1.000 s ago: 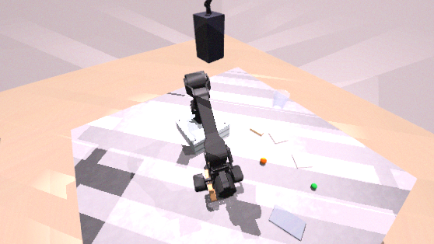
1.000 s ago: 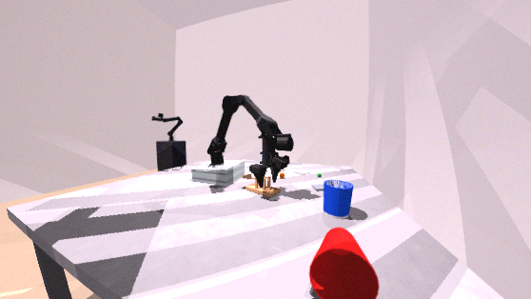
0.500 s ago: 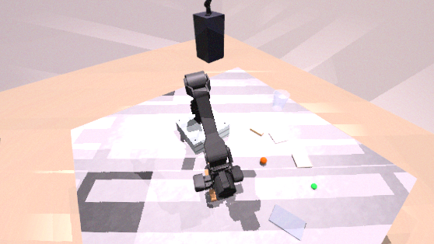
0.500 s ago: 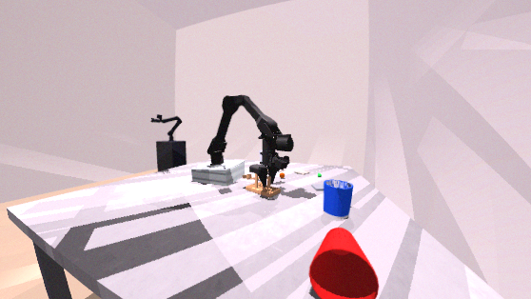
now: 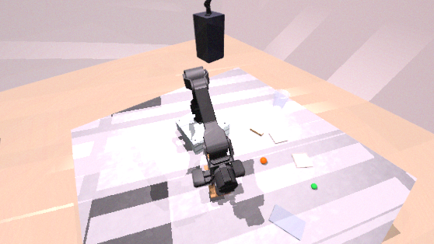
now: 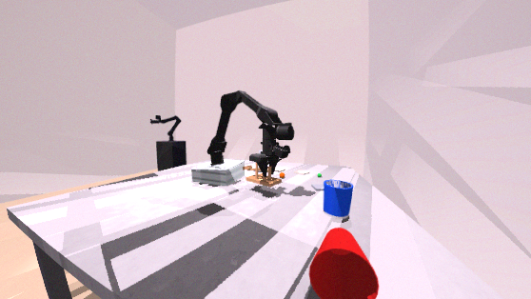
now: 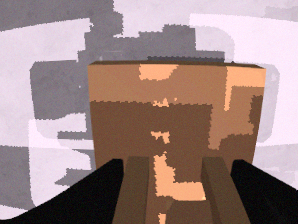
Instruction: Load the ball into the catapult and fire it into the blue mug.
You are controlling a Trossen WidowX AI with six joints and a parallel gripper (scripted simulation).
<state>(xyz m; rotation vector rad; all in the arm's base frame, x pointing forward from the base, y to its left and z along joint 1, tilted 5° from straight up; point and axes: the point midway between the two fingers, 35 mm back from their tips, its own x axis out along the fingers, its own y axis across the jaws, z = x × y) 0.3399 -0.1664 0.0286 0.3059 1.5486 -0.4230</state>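
Observation:
The wooden catapult (image 5: 213, 192) (image 6: 270, 183) (image 7: 175, 82) is held just above the table in front of the arm's base. My gripper (image 6: 267, 174) (image 7: 178, 169) points down over it and is shut on the catapult's two uprights, one finger outside each. The base is a little off the table. The arm hides much of the catapult in the top view. An orange ball (image 5: 264, 160) (image 6: 282, 175) lies on the table beside the catapult. A green ball (image 5: 314, 186) (image 6: 319, 175) lies farther off. The blue mug (image 6: 338, 199) stands upright in the exterior view.
A red cup (image 6: 339, 245) lies on its side closer to the exterior camera than the blue mug. A pale blue panel (image 5: 288, 222), two white squares (image 5: 278, 137) (image 5: 302, 161), a small brown stick (image 5: 257, 132) and a clear cup (image 5: 281, 99) are on the table. The arm stands behind a pale slab (image 6: 216, 175).

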